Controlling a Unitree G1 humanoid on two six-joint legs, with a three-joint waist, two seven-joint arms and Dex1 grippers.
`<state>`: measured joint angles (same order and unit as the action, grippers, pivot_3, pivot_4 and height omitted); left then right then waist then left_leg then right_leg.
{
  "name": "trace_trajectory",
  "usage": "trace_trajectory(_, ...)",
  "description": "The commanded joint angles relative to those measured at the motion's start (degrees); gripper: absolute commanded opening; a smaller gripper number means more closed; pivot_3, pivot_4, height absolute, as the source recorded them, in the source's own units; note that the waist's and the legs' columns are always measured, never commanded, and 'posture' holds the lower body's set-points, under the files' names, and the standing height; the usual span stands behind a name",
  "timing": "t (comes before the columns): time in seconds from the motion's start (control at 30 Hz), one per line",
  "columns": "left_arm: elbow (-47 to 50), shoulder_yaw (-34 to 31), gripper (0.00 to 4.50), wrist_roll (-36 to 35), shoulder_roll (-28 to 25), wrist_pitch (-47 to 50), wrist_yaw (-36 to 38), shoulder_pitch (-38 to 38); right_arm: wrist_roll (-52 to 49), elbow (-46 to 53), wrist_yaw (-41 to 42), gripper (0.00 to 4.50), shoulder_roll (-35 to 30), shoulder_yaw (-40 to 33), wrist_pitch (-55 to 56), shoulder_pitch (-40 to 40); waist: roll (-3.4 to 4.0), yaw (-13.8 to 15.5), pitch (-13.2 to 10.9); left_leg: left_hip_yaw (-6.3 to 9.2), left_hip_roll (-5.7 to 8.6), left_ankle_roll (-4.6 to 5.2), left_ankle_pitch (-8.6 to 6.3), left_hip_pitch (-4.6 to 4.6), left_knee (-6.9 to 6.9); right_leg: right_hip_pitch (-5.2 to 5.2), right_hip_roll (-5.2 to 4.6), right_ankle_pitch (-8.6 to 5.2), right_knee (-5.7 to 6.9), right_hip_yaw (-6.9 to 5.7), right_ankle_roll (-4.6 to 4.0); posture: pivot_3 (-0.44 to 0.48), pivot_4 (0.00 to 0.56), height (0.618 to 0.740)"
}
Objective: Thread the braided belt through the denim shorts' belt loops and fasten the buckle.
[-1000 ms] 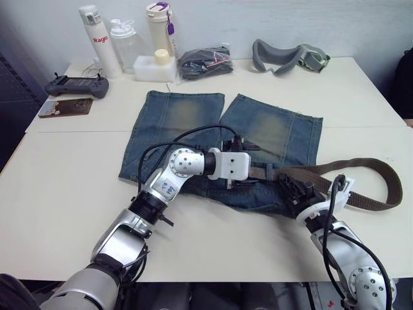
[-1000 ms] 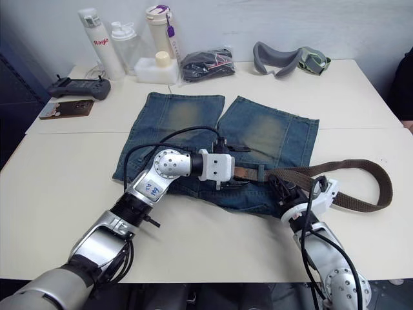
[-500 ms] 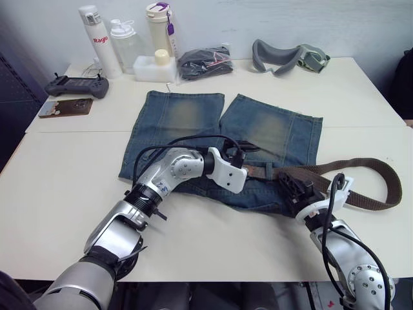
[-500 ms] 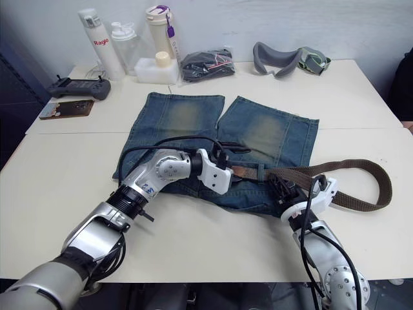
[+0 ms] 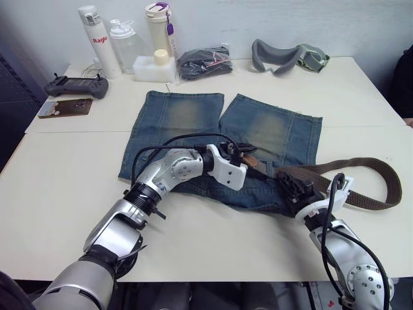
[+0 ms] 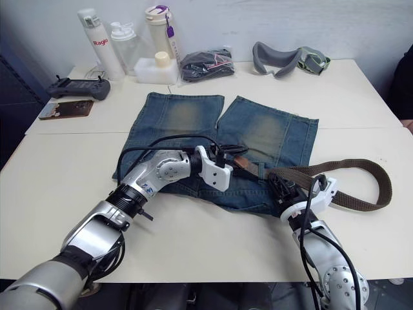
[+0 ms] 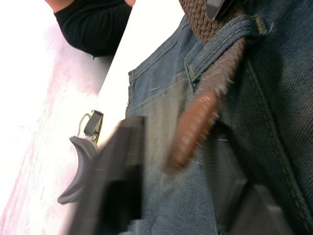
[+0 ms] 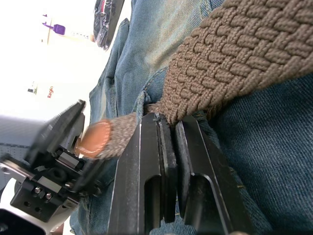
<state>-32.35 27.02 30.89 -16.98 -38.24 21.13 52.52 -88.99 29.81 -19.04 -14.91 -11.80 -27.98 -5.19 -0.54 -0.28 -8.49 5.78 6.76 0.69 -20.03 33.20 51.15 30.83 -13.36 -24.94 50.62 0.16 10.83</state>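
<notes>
The faded denim shorts (image 5: 181, 113) lie flat on the table, waistband toward me. The braided belt (image 5: 374, 169) loops out to the right and runs back along the waistband, through a belt loop (image 7: 230, 39). Its tan leather tip (image 7: 195, 132) pokes out past that loop. My left gripper (image 5: 247, 161) is open, its fingers (image 7: 122, 176) either side of the tip, with a gap still showing on one side. My right gripper (image 5: 289, 183) is shut on the woven strap (image 8: 230, 63), just right of the loop. The buckle is hidden.
Three bottles (image 5: 126, 45), a black fabric bundle (image 5: 204, 62) and grey goggles (image 5: 287, 56) line the far edge. A black controller (image 5: 76, 86) and a flat brown card (image 5: 64, 106) lie far left. A person's dark sleeve (image 7: 93, 24) shows beyond the table's right side.
My left gripper has tilted and its fingers have drawn in around the leather tip, which now sits slightly farther up the shorts. The right gripper has stayed put on the strap.
</notes>
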Motion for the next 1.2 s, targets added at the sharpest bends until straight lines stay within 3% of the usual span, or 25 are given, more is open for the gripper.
trace_trajectory(0.03,1.99,-0.68,0.04,-0.84,-0.56,-1.68,-0.44,-0.46,0.12,0.07,-0.17,0.0,0.77,0.69,-0.42,0.22,0.0,0.0,0.0,0.0,0.01,0.0,0.0,0.0,0.0,0.0,-0.01,0.0,0.0,0.01,0.0,0.0,0.15,0.636)
trace_trajectory(0.13,1.62,-0.6,0.01,-0.74,-0.76,-2.1,-0.43,-0.69,0.85,0.21,-0.3,0.0,0.21,0.51,-0.62,0.04,0.0,0.0,0.0,0.0,0.01,0.0,0.0,0.0,0.0,0.01,0.0,0.0,0.01,0.01,0.0,0.0,0.15,0.636)
trace_trajectory(0.3,0.51,-0.72,0.0,-1.0,-0.87,-1.91,-0.12,-0.64,-1.88,3.39,3.4,2.11,-0.99,-1.46,-0.51,-1.01,0.0,0.04,0.0,0.0,0.13,0.0,0.0,0.03,-0.01,0.13,-0.07,0.0,0.14,0.08,0.0,0.0,0.15,0.636)
trace_trajectory(0.4,-0.57,-1.03,0.0,-1.44,-0.89,-1.29,0.2,-0.45,-1.77,7.21,7.35,3.67,-6.43,-3.94,-2.41,-3.04,0.0,0.1,0.0,0.0,0.25,0.02,-0.01,0.05,-0.01,0.17,-0.13,-0.01,0.16,0.13,0.02,0.0,0.15,0.636)
trace_trajectory(0.47,-1.44,-1.32,0.0,-1.99,-0.85,-0.86,0.5,-0.24,0.09,10.94,12.23,4.47,-12.74,-5.05,-5.09,-4.39,0.0,0.16,0.0,0.0,0.29,0.04,-0.01,0.06,0.0,0.15,-0.17,-0.02,0.15,0.13,0.03,0.0,0.15,0.636)
trace_trajectory(0.6,-3.55,-1.63,0.0,-5.58,0.06,0.12,3.89,0.07,5.2,17.4,21.98,4.47,-25.07,-2.84,-10.06,-3.73,-0.03,0.0,0.0,0.02,0.31,0.1,-0.03,0.03,-0.01,0.09,-0.19,-0.02,0.04,0.07,0.15,0.0,0.15,0.636)
trace_trajectory(0.77,-4.65,-1.98,0.0,-6.9,0.74,0.47,5.84,0.57,25.92,18.85,28.62,4.47,-34.31,4.52,-11.03,-0.71,-0.12,0.24,-0.04,0.14,0.31,0.1,-0.03,0.0,-0.03,-0.11,-0.25,-0.01,-0.18,-0.1,0.21,0.0,0.15,0.636)
trace_trajectory(0.93,-5.05,-1.9,0.0,-7.14,1.0,0.68,6.88,0.78,51.41,14.83,34.99,4.47,-41.9,17.4,-8.1,3.21,-0.13,0.19,-0.05,0.15,0.36,0.11,-0.02,0.0,-0.03,-0.23,-0.29,0.08,-0.41,-0.13,0.4,0.0,0.15,0.636)
trace_trajectory(1.03,-5.06,-1.86,0.0,-7.03,0.99,0.63,7.2,0.82,62.53,10.39,36.89,3.65,-42.93,21.48,-4.03,4.21,-0.15,0.19,-0.05,0.15,0.4,0.05,0.02,0.01,-0.05,-0.26,-0.29,0.12,-0.5,-0.14,0.47,0.0,0.15,0.636)
trace_trajectory(1.2,-4.22,-2.32,0.0,-7.23,0.49,1.05,7.73,0.88,70.54,7.09,40.11,1.14,-43.71,20.63,-1.95,2.38,-0.16,0.22,-0.05,0.13,0.43,-0.06,0.09,0.01,-0.03,-0.27,-0.34,0.14,-0.51,-0.12,0.51,0.0,0.15,0.636)
